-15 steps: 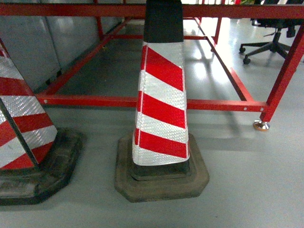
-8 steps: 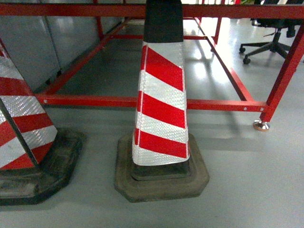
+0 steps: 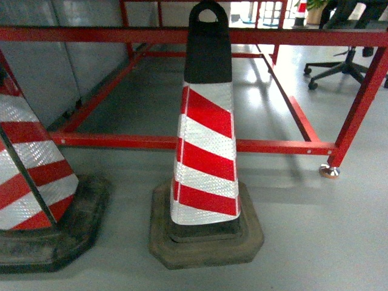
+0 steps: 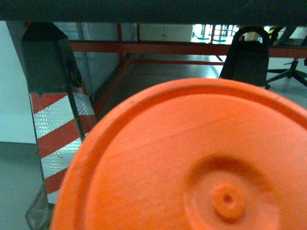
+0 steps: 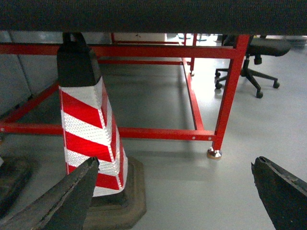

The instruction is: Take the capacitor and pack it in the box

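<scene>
- The robot is looking low across a grey floor point(image 3: 315, 242), facing a red-and-white striped traffic cone point(image 3: 206, 163) on a dark rubber base, with a second cone point(image 3: 30, 176) at the left edge and a red metal frame point(image 3: 182, 143) running behind both
- The capacitor is showing in the left wrist view, but the box is not showing in any view, so the step in hand is judged to be finding the worktop (the packing itself cannot begin from here)
- The right gripper point(image 5: 177, 191) is standing open, its two dark fingertips point(image 5: 67, 191) spread wide with only floor between them and nothing held
- The left gripper's state cannot be told: an orange moulded disc point(image 4: 192, 163) is filling most of the left wrist view, and no fingers are showing there
- To do this well, the base is needing to steer clear of both cones and the frame's foot point(image 3: 329, 171), and the head camera is needing to look higher for the pink tub
- Both arms are best kept tucked while the base is travelling, since an office chair point(image 3: 342, 63) is standing near the frame's far right
</scene>
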